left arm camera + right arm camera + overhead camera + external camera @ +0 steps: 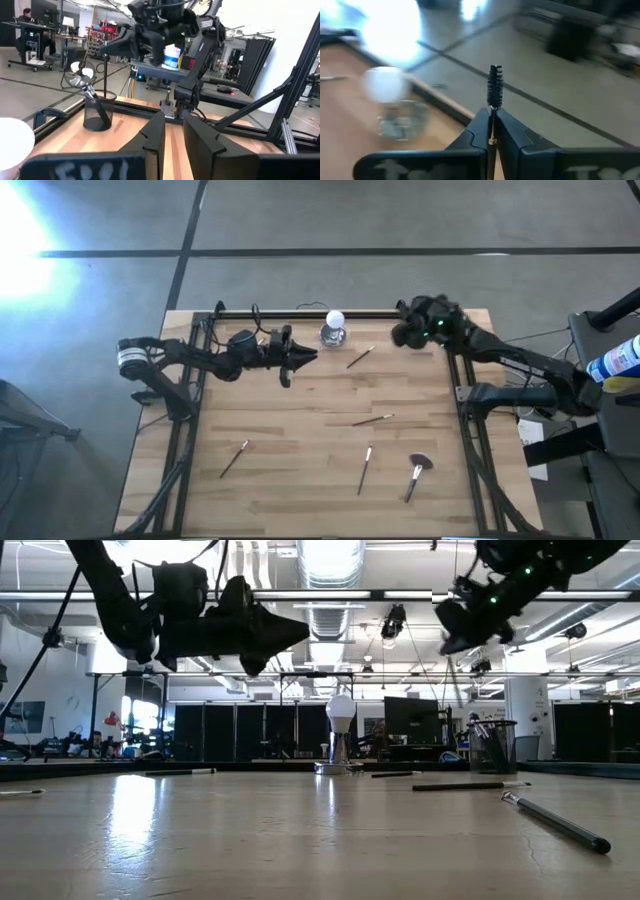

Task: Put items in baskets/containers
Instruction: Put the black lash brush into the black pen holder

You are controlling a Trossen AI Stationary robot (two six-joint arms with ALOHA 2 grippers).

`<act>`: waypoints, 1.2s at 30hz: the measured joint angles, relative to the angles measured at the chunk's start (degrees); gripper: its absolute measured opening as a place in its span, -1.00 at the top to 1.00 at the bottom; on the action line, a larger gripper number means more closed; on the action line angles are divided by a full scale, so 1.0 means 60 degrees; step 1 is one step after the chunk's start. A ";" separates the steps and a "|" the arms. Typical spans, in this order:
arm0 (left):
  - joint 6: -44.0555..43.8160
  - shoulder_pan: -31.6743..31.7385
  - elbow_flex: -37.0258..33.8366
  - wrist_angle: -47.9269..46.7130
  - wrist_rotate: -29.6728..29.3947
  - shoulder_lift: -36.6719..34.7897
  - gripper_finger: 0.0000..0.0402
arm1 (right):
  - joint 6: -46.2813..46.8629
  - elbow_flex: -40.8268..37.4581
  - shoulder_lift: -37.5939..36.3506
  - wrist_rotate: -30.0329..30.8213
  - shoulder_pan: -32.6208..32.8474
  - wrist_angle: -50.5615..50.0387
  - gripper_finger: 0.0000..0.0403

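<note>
The right gripper (491, 131) is clenched on a thin spoolie brush (494, 86): its wire stem rises straight up between the dark fingers, and the black bristled, spiral head stands clear above the tips near the frame's centre. In the high view this gripper (408, 332) hangs over the table's upper right corner.

The black mesh cup (98, 113) stands at mid-left of the left wrist view on the pale wooden table (130, 120), with brush heads fanning out of its top.

The left gripper (300, 358), fingers slightly parted and gripping nothing, hovers at upper centre of the high view, just left of the shiny silver object with a white ball (334, 327).

Loose brushes lie flat: one diagonal (360, 357) right of the ball, one nearly horizontal (373, 420) at centre right, one diagonal (234, 459) lower left, one near vertical (365, 470), and a fan-headed brush (416, 475) at lower right, head uppermost
</note>
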 joint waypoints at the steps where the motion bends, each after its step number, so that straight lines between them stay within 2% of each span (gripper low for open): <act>1: 0.0037 0.0000 -0.0014 0.0002 0.0000 0.0000 0.68 | -0.0050 -0.0047 -0.0147 0.0057 -0.0361 -0.0133 0.93; 5: 0.0155 0.0000 -0.0074 0.0000 0.0000 0.0000 0.68 | -0.0351 -0.0197 -0.0306 -0.0038 -0.1790 -0.0238 0.93; 8: 0.0167 0.0000 -0.0089 -0.0004 0.0003 0.0000 0.68 | -0.0231 -0.0368 -0.0108 -0.0797 -0.2723 -0.0036 0.93; 14: 0.0184 0.0000 -0.0089 -0.0011 0.0000 0.0000 0.68 | 0.0201 -0.0915 0.0553 -0.1478 -0.3651 0.0530 0.93; 17: 0.0184 0.0000 -0.0089 -0.0012 0.0000 0.0000 0.68 | 0.0442 -0.1052 0.0941 -0.1943 -0.3825 0.0648 0.93; 25: 0.0184 0.0000 -0.0091 -0.0026 0.0001 0.0000 0.68 | 0.0870 -0.1134 0.1608 -0.2102 -0.3822 0.0754 0.93; 36: 0.0184 0.0000 -0.0091 -0.0138 0.0002 0.0004 0.68 | 0.1298 -0.0918 0.1802 -0.2172 -0.3822 0.0309 0.60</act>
